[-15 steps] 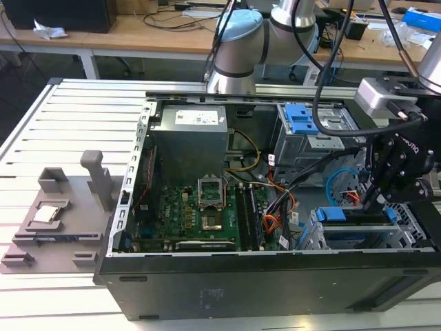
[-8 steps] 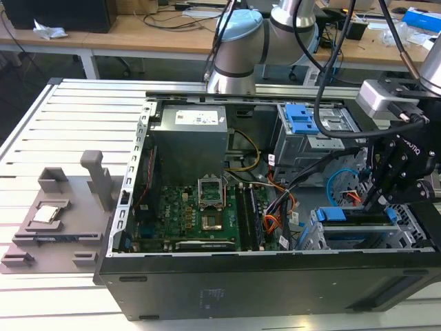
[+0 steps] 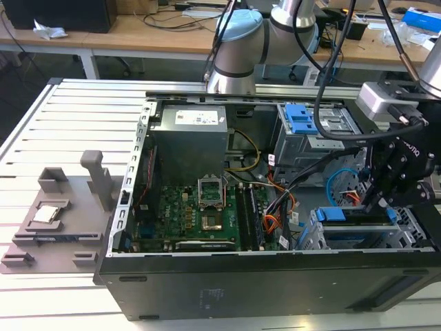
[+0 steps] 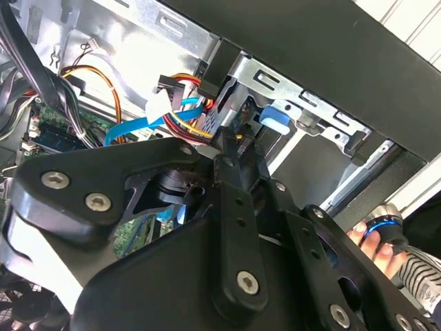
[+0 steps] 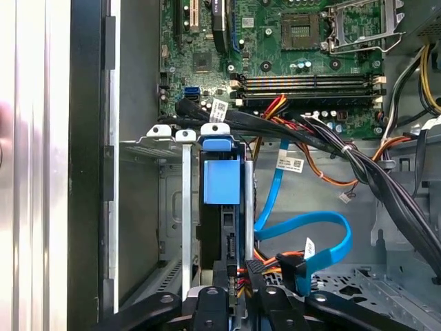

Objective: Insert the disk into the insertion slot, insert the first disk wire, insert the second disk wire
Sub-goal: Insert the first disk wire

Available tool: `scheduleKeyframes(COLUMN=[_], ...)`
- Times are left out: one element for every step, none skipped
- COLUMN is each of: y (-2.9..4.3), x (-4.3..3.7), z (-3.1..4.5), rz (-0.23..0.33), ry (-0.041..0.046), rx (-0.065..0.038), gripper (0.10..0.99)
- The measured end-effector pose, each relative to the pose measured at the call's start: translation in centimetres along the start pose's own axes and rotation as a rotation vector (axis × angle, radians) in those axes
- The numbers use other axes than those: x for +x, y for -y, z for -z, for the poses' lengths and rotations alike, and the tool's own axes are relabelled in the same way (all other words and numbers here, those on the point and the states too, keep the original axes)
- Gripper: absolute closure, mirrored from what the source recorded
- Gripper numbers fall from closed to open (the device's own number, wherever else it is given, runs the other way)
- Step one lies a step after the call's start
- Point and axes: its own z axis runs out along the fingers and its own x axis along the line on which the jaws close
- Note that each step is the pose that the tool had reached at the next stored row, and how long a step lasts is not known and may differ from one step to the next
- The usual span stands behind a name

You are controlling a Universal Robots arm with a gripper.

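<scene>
The disk sits inside the slot. The tool hangs at the slot's end, by the red wire; clenched or released, I cannot tell. The blue cable loops beside the slot.

Smooth bright blue plastic, faintly glossy, framing the disk. Dull grey sheet metal for the insertion slot. Glossy light blue plastic sheath on the second disk wire; thin red plastic insulation on the first disk wire. Matt black links with bright metal screw heads on the gripper. In the exterior view, ribbed satin metal table at nine o'clock of the matt black case.
</scene>
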Motion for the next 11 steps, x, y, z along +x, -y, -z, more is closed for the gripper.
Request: scheduleKeyframes(y=[-0.01,-0.01,-0.02,-0.04,-0.08,-0.10,-0.11,-0.13,-0.14,-0.15,-0.16], x=[0.01,0.02,0.05,0.09,0.17,0.21,0.24,0.27,0.29,0.30,0.29], z=[0.11,0.26,0.50,0.91,1.68,2.10,2.38,2.65,2.92,3.13,3.25], rz=[0.000,0.000,0.000,0.000,0.000,0.000,0.000,0.000,0.000,0.000,0.000], ry=[-0.0003,0.0001,0.0000,0.0000,0.0001,0.0000,0.0000,0.0002,0.0001,0.0000,0.0001], rx=[0.000,0.000,0.000,0.000,0.000,0.000,0.000,0.000,0.000,0.000,0.000], gripper=[0.847,0.847,0.847,0.847,0.847,0.847,0.847,0.847,0.847,0.847,0.847])
